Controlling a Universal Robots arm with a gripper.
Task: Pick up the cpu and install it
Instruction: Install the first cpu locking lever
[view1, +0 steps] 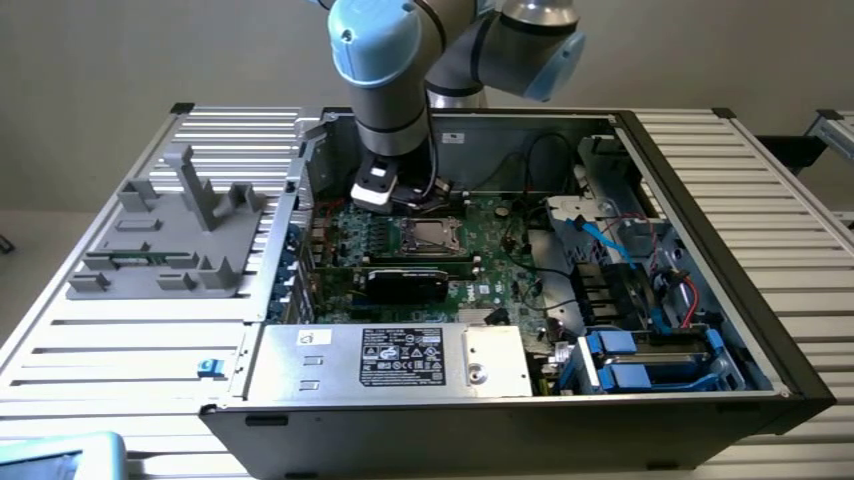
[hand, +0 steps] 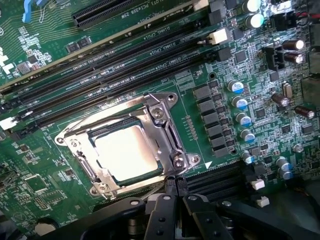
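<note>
The cpu (hand: 127, 150) is found seated within the socket frame (hand: 167, 131), the gripper (hand: 175, 186) pinched together and empty just beside that frame; the cpu could be scratched or unseated were those tips dragged across.

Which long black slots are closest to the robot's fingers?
The short row of slots right beside the fingers, on their side of the cpu. The other slots lie across the cpu, farther away.

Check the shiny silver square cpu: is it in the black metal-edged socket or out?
In. The cpu lies flat inside the metal socket frame on the green motherboard; the shut gripper is beside the frame, off the chip.
</note>
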